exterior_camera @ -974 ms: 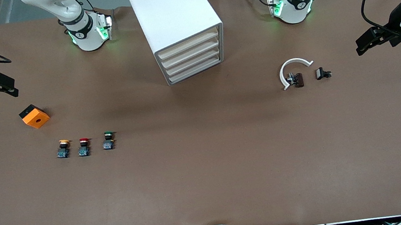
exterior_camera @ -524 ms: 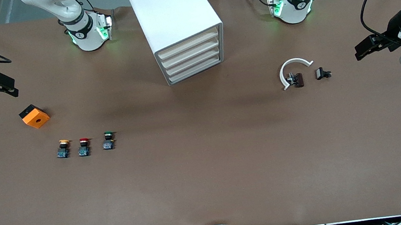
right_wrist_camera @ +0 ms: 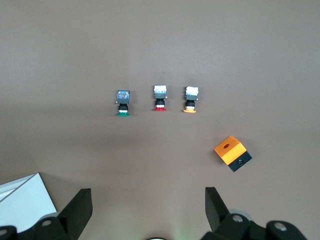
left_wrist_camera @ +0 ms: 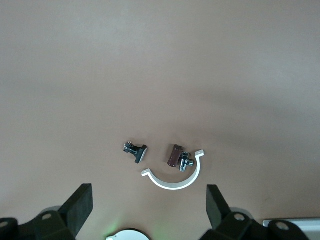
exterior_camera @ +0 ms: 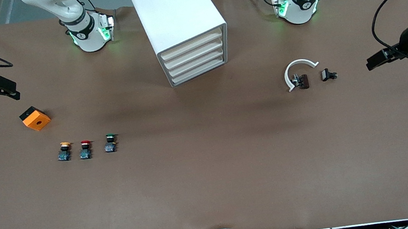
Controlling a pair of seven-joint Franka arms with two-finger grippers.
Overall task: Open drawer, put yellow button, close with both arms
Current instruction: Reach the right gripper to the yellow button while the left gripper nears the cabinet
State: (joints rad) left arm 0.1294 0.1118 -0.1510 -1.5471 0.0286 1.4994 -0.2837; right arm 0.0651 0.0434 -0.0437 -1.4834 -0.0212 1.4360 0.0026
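Note:
The white cabinet (exterior_camera: 177, 20) stands at the table's back middle. Its top drawer (exterior_camera: 191, 46) is shut, like the three below it. The yellow button (exterior_camera: 64, 151) stands nearer the camera toward the right arm's end, beside the red button (exterior_camera: 85, 149) and the green button (exterior_camera: 110, 142); it also shows in the right wrist view (right_wrist_camera: 190, 100). My right gripper (exterior_camera: 10, 91) hangs open and empty above the table's edge at its end (right_wrist_camera: 147, 207). My left gripper (exterior_camera: 373, 62) hangs open and empty above the table at the left arm's end (left_wrist_camera: 149, 207).
An orange block with a black side (exterior_camera: 35, 118) lies between the right gripper and the buttons. A white curved clamp (exterior_camera: 296, 70) with a brown part (exterior_camera: 303, 81) and a small black part (exterior_camera: 327, 74) lie toward the left arm's end.
My left gripper has swung lower in the front view. My right gripper has shifted only slightly. Nothing on the table moved.

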